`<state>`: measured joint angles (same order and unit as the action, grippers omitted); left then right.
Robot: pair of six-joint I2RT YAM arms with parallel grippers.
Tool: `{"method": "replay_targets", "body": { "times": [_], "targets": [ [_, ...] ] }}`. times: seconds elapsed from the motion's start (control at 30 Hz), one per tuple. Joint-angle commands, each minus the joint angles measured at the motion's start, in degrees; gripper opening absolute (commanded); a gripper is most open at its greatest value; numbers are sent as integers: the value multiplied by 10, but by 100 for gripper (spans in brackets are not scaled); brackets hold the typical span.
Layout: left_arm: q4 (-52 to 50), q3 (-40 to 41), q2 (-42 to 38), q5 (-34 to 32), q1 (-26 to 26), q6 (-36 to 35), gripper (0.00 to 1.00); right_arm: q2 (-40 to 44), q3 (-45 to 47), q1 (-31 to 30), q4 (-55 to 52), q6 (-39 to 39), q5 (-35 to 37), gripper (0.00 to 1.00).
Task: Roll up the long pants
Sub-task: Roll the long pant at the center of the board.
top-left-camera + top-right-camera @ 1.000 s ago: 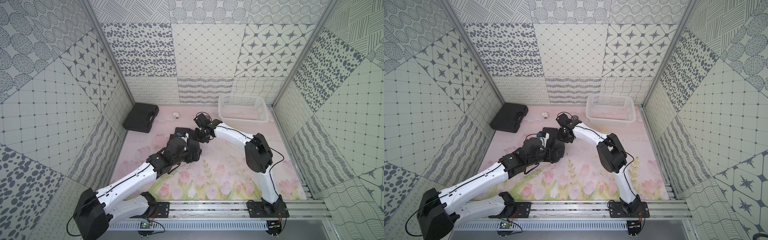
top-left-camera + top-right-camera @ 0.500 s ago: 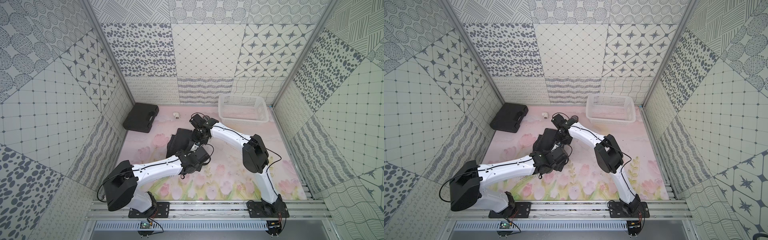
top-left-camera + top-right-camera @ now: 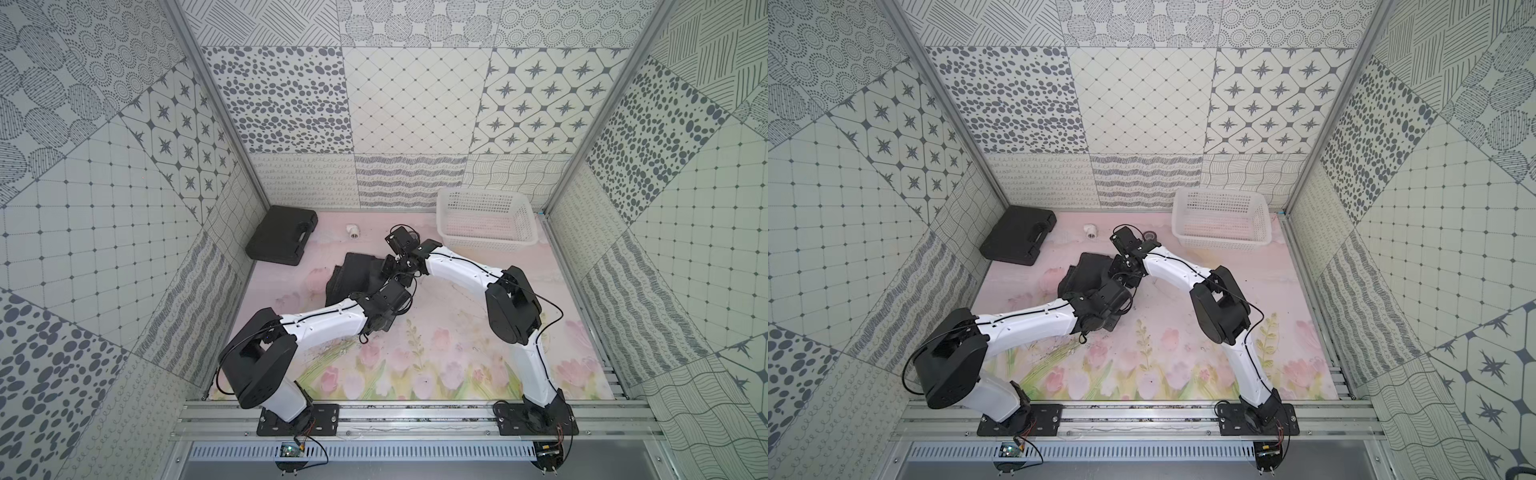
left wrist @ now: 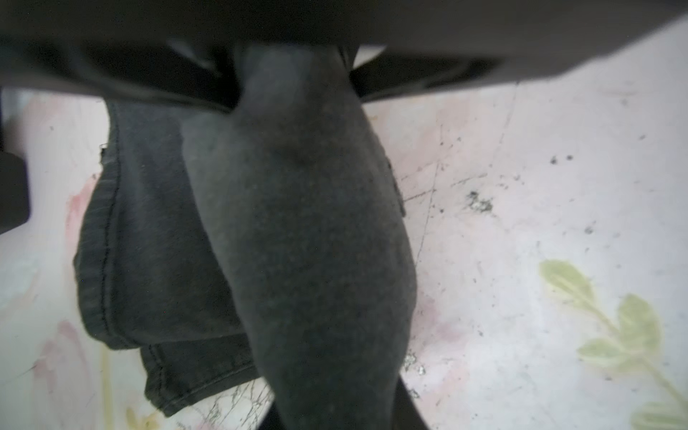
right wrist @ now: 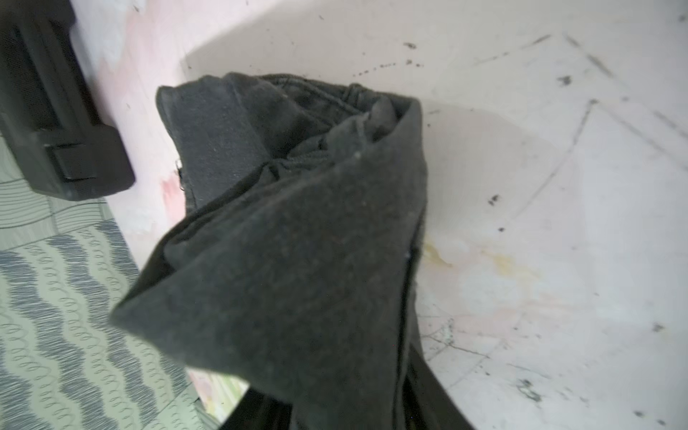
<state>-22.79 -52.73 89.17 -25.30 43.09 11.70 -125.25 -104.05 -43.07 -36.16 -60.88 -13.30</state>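
My left tool is pinched tight on a raised fold of the long pants. They lie bundled on the counter just below mid-frame in both top views, long axis slanting from upper right to lower left. My right tool sits at the bundle's upper right end, and I cannot tell how wide it stands.

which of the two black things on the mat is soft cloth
The long pants, bunched in folds with stitched seams near the middle. The black case is rigid, with a moulded handle, lying apart by the far wall.
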Motion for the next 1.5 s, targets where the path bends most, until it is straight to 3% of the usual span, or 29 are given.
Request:
{"method": "replay_targets", "body": {
  "times": [0.0, 0.1, 0.2, 0.3, 0.53, 0.6, 0.73, 0.93, 1.07, 1.13, 1.2, 1.23, 1.27, 1.37, 1.4, 1.47],
  "targets": [
    [72, 52, -47, 178, -69, 87, 0, 51, 27, 8, 4, 59, -103, 65],
    [200, 129, -107, 298, -102, 166, 0, 113, 108, 61, 73, 68, -118, 97],
    [341, 187, -132, 380, -106, 222, 0, 179, 179, 110, 123, 91, -142, 97],
    [440, 195, -94, 457, -106, 274, 0, 206, 233, 139, 164, 119, -187, 97],
    [657, 180, 8, 571, -105, 376, 0, 220, 361, 145, 341, 124, -252, 97],
    [703, 177, 27, 604, -105, 396, 0, 210, 359, 145, 335, 155, -248, 97],
    [696, 182, 30, 642, -104, 400, 0, 173, 334, 145, 316, 201, -248, 97],
    [645, 222, -1, 641, -104, 377, 0, 108, 269, 119, 226, 242, -224, 96],
    [587, 251, -45, 614, -109, 356, 0, 76, 233, 86, 141, 282, -171, 73],
    [517, 251, -81, 586, -109, 340, 2, 62, 214, 71, 109, 285, -157, 50],
    [388, 238, -130, 534, -109, 304, 14, 51, 181, 47, 63, 304, -133, 30],
    [330, 231, -153, 504, -109, 287, 21, 50, 171, 38, 46, 309, -114, 13],
    [268, 224, -181, 469, -109, 270, 34, 52, 163, 27, 33, 312, -93, 0],
    [95, 200, -259, 361, -109, 234, 77, 52, 125, 3, -34, 308, -20, 0],
    [41, 190, -285, 326, -109, 226, 99, 53, 113, -2, -59, 298, 19, 0],
    [-43, 173, -326, 263, -105, 221, 99, 66, 108, -11, -90, 252, 102, 0]
  ]
}}
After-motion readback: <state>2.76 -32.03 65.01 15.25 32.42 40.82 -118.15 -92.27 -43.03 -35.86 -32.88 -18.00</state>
